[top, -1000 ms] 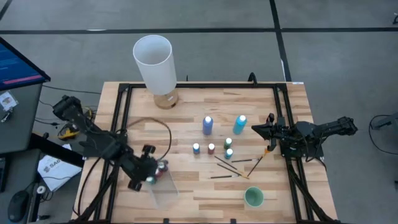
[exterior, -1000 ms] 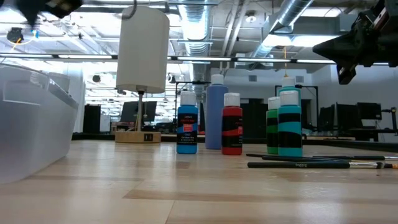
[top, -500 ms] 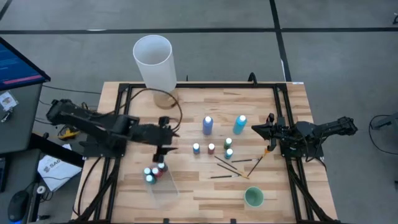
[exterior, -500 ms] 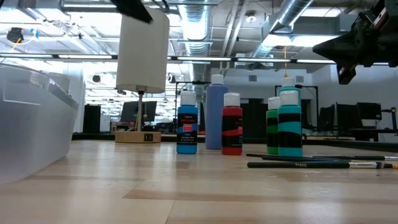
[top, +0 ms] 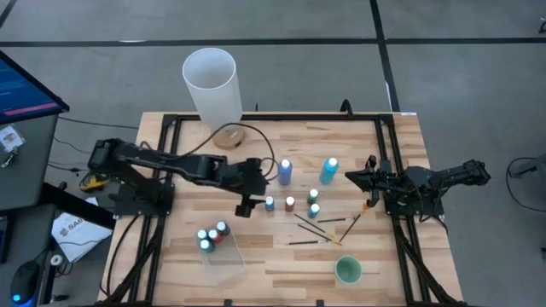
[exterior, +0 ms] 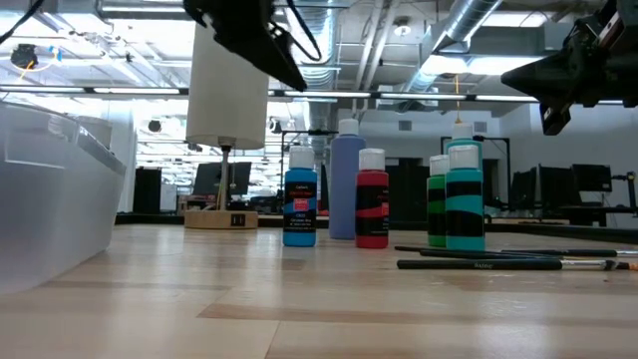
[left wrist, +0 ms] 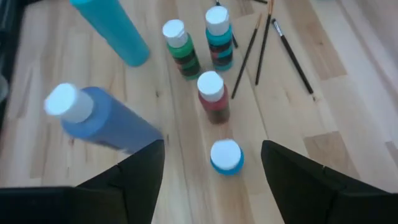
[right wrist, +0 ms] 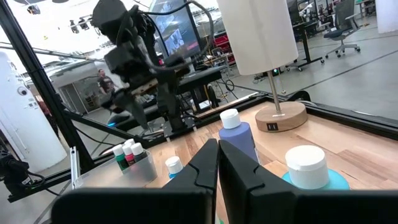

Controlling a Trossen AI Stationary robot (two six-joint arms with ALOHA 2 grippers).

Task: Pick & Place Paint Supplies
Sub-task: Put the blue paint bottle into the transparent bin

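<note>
Left end effector [left wrist: 211, 171] is hovering partly open above the small blue bottle [left wrist: 226, 157]; right end effector [top: 350, 178], seemingly closed, is idling beside the worktop [top: 256, 256].

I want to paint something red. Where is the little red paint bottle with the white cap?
In the high view, the small red bottle stands mid-table, between the small blue bottle and the teal bottle, right of the left gripper.

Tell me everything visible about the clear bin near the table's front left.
The clear bin is a small see-through plastic container with straight walls and an open top, standing upright on the wooden table near its front-left area. In the low view it shows as a frosted wall with a stepped rim at the picture's left. Three white-capped bottles stand upright inside at one end; the other end looks empty. No gripper touches it.
</note>
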